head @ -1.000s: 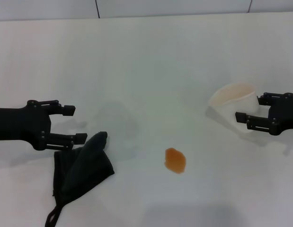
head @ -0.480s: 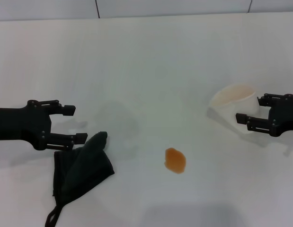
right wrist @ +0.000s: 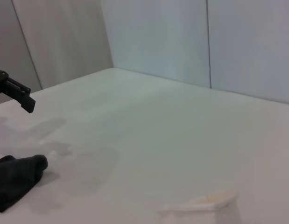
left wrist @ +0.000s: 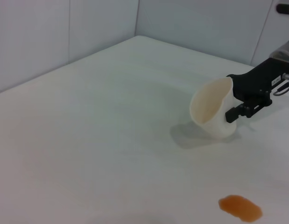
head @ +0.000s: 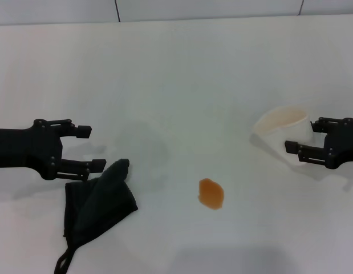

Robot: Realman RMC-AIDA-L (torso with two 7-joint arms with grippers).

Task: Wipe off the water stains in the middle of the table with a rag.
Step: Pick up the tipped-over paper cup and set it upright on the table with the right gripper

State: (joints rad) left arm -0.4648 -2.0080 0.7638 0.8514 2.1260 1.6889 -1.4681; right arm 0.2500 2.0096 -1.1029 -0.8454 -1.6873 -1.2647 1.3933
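The orange-brown water stain (head: 211,193) lies on the white table (head: 176,68), near the front middle; it also shows in the left wrist view (left wrist: 241,208). The black rag (head: 99,201) lies crumpled at the front left, its loop towards the table's front edge. My left gripper (head: 88,148) is open and empty just beyond the rag's far tip. My right gripper (head: 300,135) is at the right, its fingers on either side of the base of a tilted white paper cup (head: 282,127). The cup (left wrist: 212,114) tips its mouth away from the right gripper (left wrist: 240,100).
A grey seam (head: 165,20) runs along the table's far edge. The right wrist view shows the rag's tip (right wrist: 16,182), a left fingertip (right wrist: 20,95) and the cup's rim (right wrist: 205,203).
My right gripper has shifted slightly right and towards the table's front, and the cup has moved with it. The left gripper, rag and stain have not moved.
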